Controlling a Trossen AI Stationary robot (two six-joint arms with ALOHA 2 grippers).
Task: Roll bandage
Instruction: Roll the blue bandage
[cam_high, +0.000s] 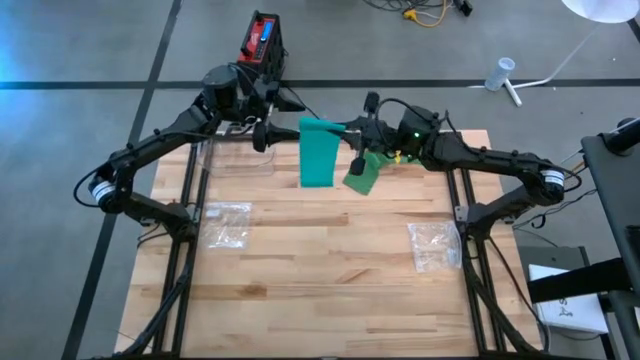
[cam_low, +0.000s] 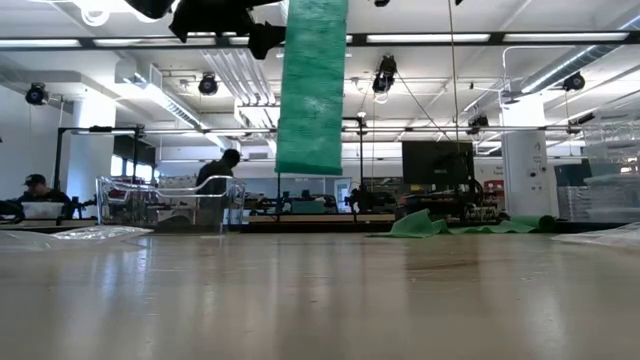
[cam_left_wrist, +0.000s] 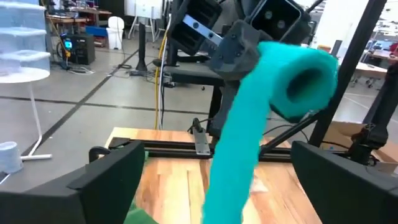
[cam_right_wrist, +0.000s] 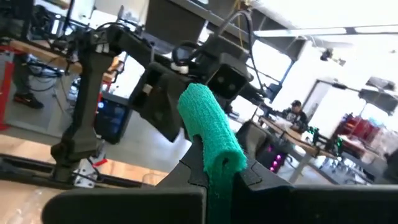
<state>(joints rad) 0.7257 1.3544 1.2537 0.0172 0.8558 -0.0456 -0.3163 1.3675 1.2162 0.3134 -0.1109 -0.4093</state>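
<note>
A green bandage (cam_high: 319, 155) hangs as a flat strip from a rolled-up top end. In the low view (cam_low: 312, 90) its lower edge is well above the table. My right gripper (cam_high: 347, 130) is shut on the rolled top end, above the table's far middle. My left gripper (cam_high: 268, 132) is open and level just left of the roll. Its fingers (cam_left_wrist: 106, 180) stand wide apart, facing the roll (cam_left_wrist: 298, 71) without touching it. A second green bandage (cam_high: 362, 176) lies crumpled on the table below the right gripper. My right gripper pinches the bandage's rolled top end (cam_right_wrist: 214, 152) between its two fingers. The fingers come level from the table's right, with the roll sticking out past their tips toward the left gripper. The free strip (cam_left_wrist: 233, 162) hangs straight down below the roll, clear of the table.
A clear plastic container (cam_high: 236, 152) stands at the far left under the left arm. Clear plastic bags lie at the left (cam_high: 228, 222) and right (cam_high: 435, 246). The crumpled bandage also shows in the low view (cam_low: 430, 225). The near half of the wooden table (cam_high: 320, 290) is bare.
</note>
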